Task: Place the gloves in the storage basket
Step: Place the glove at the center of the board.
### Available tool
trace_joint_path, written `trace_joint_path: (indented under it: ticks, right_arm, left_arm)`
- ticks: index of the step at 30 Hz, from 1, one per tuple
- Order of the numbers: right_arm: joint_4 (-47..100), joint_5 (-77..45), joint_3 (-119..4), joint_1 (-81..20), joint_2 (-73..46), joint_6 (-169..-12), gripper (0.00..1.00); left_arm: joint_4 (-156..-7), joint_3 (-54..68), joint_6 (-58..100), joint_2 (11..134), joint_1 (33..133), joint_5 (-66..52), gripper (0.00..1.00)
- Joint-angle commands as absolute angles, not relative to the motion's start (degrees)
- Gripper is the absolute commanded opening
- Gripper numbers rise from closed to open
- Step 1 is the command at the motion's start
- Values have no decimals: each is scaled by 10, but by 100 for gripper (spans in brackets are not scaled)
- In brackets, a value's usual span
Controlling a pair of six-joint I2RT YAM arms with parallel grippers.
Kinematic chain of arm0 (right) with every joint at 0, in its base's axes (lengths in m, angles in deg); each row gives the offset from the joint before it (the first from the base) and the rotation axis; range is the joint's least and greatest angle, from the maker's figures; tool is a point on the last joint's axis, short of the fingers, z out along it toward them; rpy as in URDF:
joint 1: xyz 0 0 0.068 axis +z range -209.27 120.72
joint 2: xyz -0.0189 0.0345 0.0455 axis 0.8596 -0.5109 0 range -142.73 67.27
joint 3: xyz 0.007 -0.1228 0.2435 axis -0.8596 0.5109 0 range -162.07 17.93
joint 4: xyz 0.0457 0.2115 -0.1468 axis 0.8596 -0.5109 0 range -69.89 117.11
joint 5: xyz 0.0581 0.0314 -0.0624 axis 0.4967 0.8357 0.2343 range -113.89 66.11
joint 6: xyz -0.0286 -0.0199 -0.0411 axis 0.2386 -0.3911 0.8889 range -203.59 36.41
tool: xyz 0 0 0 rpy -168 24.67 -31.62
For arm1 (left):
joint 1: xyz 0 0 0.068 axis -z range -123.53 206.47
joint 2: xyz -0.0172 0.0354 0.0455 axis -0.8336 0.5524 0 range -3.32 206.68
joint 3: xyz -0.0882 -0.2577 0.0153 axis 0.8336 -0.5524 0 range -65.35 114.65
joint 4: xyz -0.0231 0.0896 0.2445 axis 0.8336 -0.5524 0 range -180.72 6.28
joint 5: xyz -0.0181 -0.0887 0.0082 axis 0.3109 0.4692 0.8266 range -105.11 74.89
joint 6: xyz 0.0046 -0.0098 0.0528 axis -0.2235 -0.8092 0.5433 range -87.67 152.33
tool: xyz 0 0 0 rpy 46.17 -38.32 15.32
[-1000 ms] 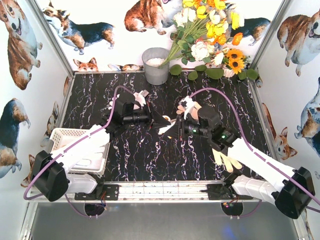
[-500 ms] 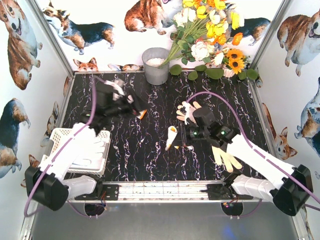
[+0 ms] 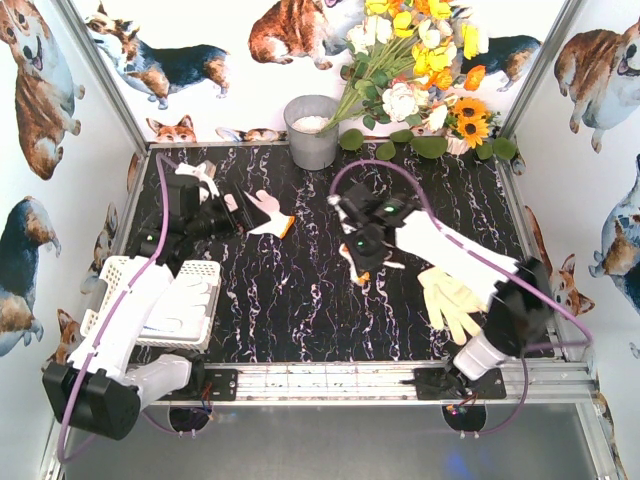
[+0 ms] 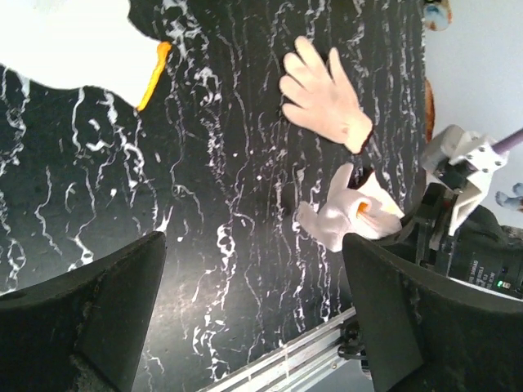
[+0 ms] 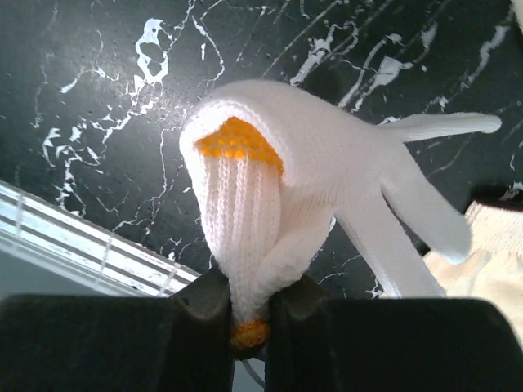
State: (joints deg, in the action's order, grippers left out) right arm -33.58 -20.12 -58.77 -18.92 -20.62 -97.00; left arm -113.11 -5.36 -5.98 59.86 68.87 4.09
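Storage basket (image 3: 118,268) near left, glove (image 3: 185,305) inside; loose glove (image 3: 447,300) near right; bucket (image 3: 312,135) at back.

table (image 3: 300,300) black, white veins | glove (image 5: 327,163) white, orange cuff

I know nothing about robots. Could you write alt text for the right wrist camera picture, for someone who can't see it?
The right gripper pinches a white glove by its orange-trimmed cuff, the glove's fingers splaying rightward against the black marbled table. A cream glove peeks in at the right edge, and a metal rail crosses the lower left.
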Motion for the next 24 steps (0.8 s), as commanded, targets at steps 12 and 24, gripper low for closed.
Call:
trace_joint_path:
  ticks: [12,24]
  right_arm:
    - [-191,-199,-585,-87,-230,-986,81]
    - [-58,-214,-385,-130,-68,-1203,73]
  left_arm:
    - [-1161,-104,-50,539,684,-14,84]
    - [-1026,-207,-117,571,824,56,58]
